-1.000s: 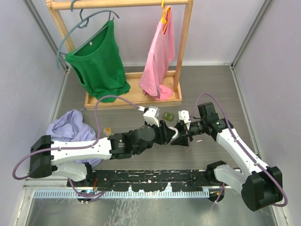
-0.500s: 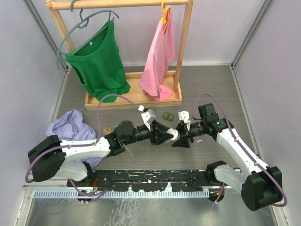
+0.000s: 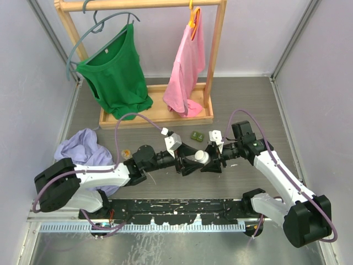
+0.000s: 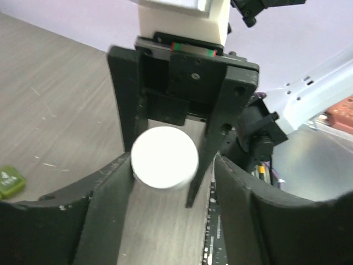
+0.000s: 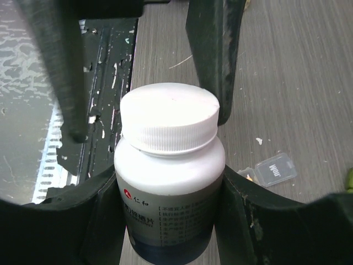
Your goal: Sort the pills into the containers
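Note:
My right gripper (image 5: 170,172) is shut on a white pill bottle (image 5: 170,182) with its ribbed white cap (image 5: 168,118) on, held level above the table mid-scene (image 3: 202,158). My left gripper (image 4: 172,165) faces it end-on, open, with its fingers (image 5: 214,61) on either side of the cap (image 4: 164,157) and a gap on one side. The dark green container (image 3: 197,135) lies on the table behind the grippers and shows again at the left wrist view's edge (image 4: 10,181). The clear container (image 5: 274,168) lies under the left gripper. No loose pills are visible.
A wooden clothes rack (image 3: 155,117) with a green top (image 3: 116,74) and a pink top (image 3: 185,66) stands at the back. A crumpled lilac cloth (image 3: 83,146) lies left, with a small orange item (image 3: 127,152) beside it. A black rail (image 3: 176,212) runs along the near edge.
My left arm has turned its wrist. Its jaws have widened around the bottle cap. The right arm and the bottle have stayed put.

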`<state>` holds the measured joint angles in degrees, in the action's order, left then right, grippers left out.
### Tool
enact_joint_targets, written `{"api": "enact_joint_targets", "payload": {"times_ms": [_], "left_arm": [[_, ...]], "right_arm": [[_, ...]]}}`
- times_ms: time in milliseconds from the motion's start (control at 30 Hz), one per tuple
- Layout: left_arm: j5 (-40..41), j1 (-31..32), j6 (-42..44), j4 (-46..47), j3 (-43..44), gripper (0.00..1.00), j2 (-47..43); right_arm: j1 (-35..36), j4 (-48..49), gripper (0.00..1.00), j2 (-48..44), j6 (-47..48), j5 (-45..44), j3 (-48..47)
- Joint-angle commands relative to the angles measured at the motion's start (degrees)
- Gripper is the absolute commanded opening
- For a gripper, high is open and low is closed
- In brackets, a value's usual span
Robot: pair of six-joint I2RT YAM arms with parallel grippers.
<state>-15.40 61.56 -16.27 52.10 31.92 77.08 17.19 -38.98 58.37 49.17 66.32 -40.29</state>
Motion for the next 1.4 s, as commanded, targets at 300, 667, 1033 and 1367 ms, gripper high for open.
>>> {"api": "enact_joint_targets", "payload": {"times_ms": [300,667,1033,1367], "left_arm": [[7.2,1.1,-9.8,-7.9,-1.1,0.98,-11.8],[14.1,1.1,-24.2,-15.1,-0.8,0.98,-18.5],[47.9,14.0,-22.7,-46.6,16.0,0.97,-14.5],[48.4,14.0,-24.2,-47.5,22.0,0.84,-6.9]], "right_arm": [[0.1,4.2,0.15,-1.2,0.1,2.8,-2.5],[0.2,4.2,0.15,-1.1,0.2,2.5,-2.4],[0.2,4.2,0.15,-1.1,0.2,2.3,-2.5],[0.2,4.1,0.15,-1.3,0.1,2.3,-2.5]]}}
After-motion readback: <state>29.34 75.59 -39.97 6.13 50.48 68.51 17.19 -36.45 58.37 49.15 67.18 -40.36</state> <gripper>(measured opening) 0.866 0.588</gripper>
